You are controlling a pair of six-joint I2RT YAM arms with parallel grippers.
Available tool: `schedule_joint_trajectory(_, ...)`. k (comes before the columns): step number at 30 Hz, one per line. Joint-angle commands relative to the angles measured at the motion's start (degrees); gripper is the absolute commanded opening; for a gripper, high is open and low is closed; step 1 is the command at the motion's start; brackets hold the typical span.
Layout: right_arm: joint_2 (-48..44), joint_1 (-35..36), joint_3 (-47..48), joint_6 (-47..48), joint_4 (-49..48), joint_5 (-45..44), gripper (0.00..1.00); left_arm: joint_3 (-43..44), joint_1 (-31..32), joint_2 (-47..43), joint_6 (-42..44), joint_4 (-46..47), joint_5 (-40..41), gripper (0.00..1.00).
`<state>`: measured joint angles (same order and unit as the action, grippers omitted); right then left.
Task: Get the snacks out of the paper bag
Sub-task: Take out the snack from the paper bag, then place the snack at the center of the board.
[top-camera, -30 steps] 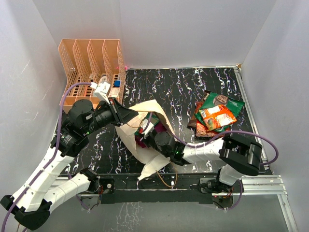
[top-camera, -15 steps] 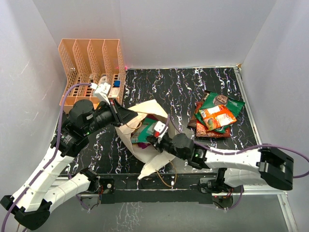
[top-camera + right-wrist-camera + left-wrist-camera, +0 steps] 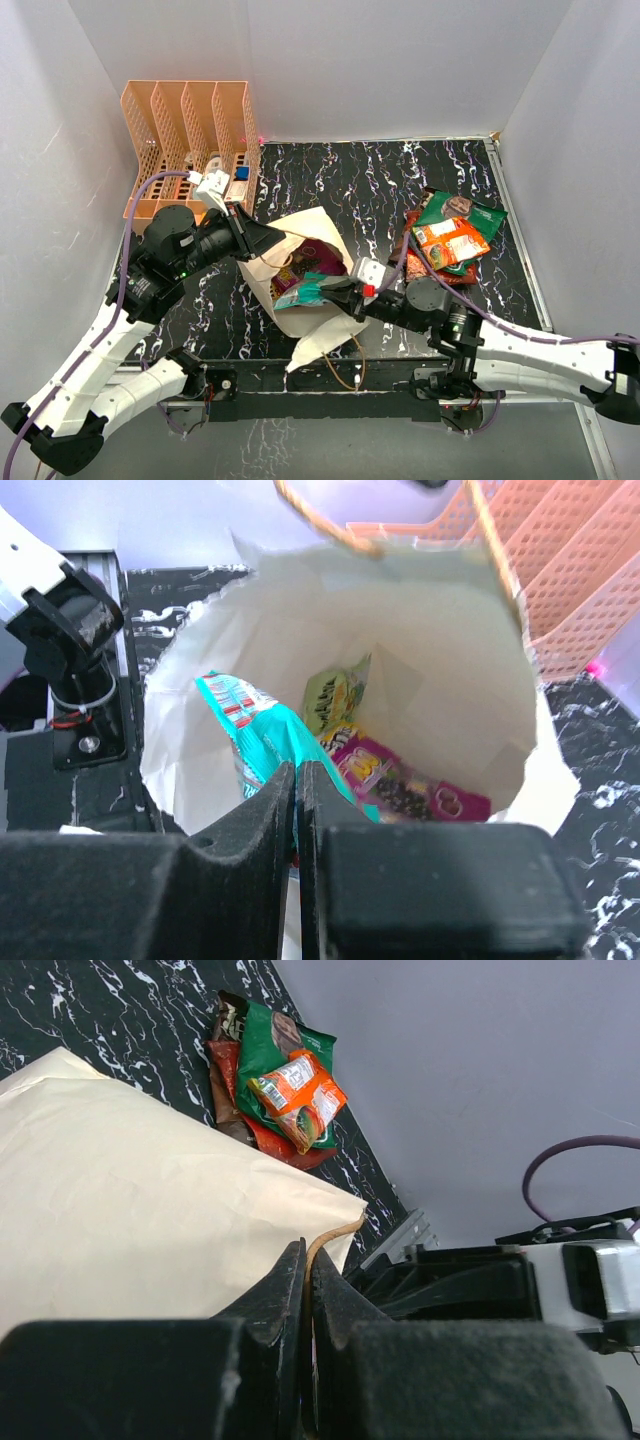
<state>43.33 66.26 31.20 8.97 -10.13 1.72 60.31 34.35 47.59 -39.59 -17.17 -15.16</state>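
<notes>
The cream paper bag (image 3: pixel 320 340) lies on the black marble table with its mouth held open. My left gripper (image 3: pixel 268 240) is shut on the bag's brown cord handle (image 3: pixel 325 1238) and holds that side up. My right gripper (image 3: pixel 340 290) is shut on a teal snack packet (image 3: pixel 305 292) at the bag's mouth; the packet also shows in the right wrist view (image 3: pixel 262 742). Inside the bag lie a purple packet (image 3: pixel 410 785) and a yellow-green packet (image 3: pixel 335 695). A pile of taken-out snacks, green (image 3: pixel 462 212), orange (image 3: pixel 450 242) and red, lies at the right.
An orange perforated organizer (image 3: pixel 190 140) with small white and blue items stands at the back left. White walls close in the table on three sides. The metal rail (image 3: pixel 540 378) runs along the near edge.
My right gripper has closed on the teal packet and risen, but is still at the bag's mouth with the packet partly inside. The left gripper has held still on the handle.
</notes>
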Motion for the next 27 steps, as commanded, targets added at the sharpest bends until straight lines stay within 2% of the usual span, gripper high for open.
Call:
schedule_joint_trajectory(1,-3.9,0.1,8.1,4.9,-0.4,2.8,0.07,0.8,-0.1,0.1,0.4,0.8,0.9,0.0)
schedule_joint_trajectory(14,-3.1,0.1,22.7,8.9,-0.2,-0.2,0.07,0.9,-0.1,0.0,0.6,-0.5,1.8,0.0)
schedule_joint_trajectory(19,-1.3,0.1,29.5,12.8,0.1,-4.8,0.07,0.5,0.0,0.2,0.7,-0.4,1.7,0.0)
schedule_joint_trajectory(21,0.1,0.1,32.1,15.9,0.3,-10.0,0.07,0.4,-0.1,0.1,0.6,-0.3,1.5,0.0)
schedule_joint_trajectory(24,3.6,0.1,35.2,20.4,-0.7,-22.8,0.07,0.2,0.0,-0.1,0.7,-0.4,1.3,0.0)
schedule_joint_trajectory(27,8.0,0.0,34.7,30.4,-6.8,-36.8,0.07,-0.2,0.0,-0.5,0.9,-0.5,1.0,0.0)
